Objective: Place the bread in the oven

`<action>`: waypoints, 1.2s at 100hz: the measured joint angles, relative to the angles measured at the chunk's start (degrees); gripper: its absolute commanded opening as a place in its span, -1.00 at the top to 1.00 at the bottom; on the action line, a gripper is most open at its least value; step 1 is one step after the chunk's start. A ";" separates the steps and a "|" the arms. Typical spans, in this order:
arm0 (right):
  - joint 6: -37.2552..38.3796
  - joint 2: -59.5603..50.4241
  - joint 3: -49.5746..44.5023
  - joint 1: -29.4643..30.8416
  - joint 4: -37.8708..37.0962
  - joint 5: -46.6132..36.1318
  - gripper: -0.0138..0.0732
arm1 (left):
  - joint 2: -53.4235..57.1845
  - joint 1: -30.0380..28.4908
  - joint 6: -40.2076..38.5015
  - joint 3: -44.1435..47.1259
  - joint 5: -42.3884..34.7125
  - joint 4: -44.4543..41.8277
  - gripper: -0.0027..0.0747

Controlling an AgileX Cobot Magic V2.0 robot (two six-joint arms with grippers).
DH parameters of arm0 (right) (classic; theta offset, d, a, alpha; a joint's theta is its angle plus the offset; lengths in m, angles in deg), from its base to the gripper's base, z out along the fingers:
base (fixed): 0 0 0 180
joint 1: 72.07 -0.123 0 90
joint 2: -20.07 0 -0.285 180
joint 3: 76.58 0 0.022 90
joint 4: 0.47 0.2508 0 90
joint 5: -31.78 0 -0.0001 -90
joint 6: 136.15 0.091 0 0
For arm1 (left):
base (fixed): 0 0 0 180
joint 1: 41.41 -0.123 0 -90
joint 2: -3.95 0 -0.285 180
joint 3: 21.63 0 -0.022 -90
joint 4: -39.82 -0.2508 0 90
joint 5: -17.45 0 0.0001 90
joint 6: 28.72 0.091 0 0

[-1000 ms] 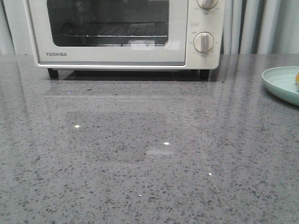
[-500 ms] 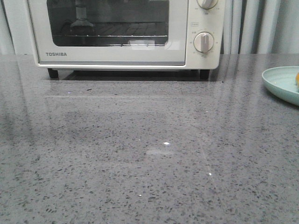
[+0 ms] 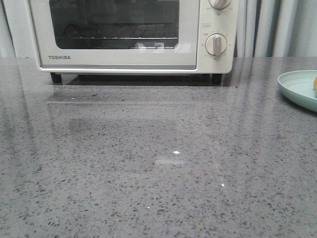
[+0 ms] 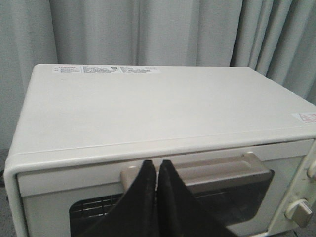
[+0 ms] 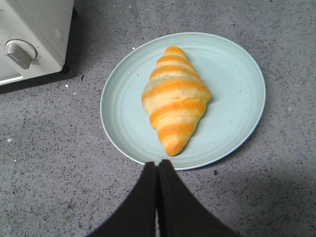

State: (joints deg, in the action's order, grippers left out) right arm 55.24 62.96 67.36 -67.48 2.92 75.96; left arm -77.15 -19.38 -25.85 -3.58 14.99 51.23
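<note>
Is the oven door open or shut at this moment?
Shut. The oven door stands upright, flush with the front, in the front view; in the left wrist view its handle sits against the body, ungripped.

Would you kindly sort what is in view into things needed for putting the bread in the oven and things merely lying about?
Needed: bread; oven, door shut; left pincer and right pincer, both shut, empty.
Lying about: pale green plate under the bread; grey curtain.

I noted a pale green plate (image 5: 232, 123) resting on the grey speckled tabletop (image 3: 148, 173). Grey pleated curtains (image 4: 148, 29) hung behind, closing off the background.
</note>
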 measured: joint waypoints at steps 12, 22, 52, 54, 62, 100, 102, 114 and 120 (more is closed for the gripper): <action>0.00 0.00 0.00 0.00 0.00 0.10 0.84 | -3.55 0.21 0.00 -2.03 -1.77 0.00 0.99; 0.00 0.00 0.00 0.00 0.00 0.10 0.84 | -5.89 1.25 0.00 -2.89 -3.87 0.00 0.99; 0.00 0.00 0.00 0.00 0.00 0.10 0.84 | -11.15 3.85 0.00 -3.28 -7.72 0.00 0.99; 0.00 0.00 0.00 0.00 0.00 0.10 0.84 | -11.45 3.85 0.00 -3.28 -7.89 0.00 0.99; 0.00 0.00 0.00 0.00 0.00 0.10 0.84 | -12.42 3.97 0.00 -3.28 -8.30 0.00 0.99; 0.00 0.00 0.00 0.00 0.04 0.20 0.84 | -13.27 3.97 0.00 -3.28 -10.22 0.00 0.99; 0.00 0.00 0.00 0.00 0.04 0.31 0.84 | -13.39 3.97 0.00 -3.28 -10.36 0.00 0.99; 0.00 0.00 0.00 0.00 0.04 0.56 0.84 | -13.73 3.97 0.00 -3.39 -10.72 0.00 0.99; 0.00 0.00 0.00 0.00 0.04 0.56 0.84 | -13.73 3.97 0.00 -3.39 -10.79 0.00 0.99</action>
State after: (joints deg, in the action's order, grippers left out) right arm 55.24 62.96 67.36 -67.48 2.96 76.52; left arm -90.88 -15.41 -25.85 -6.97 4.19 51.23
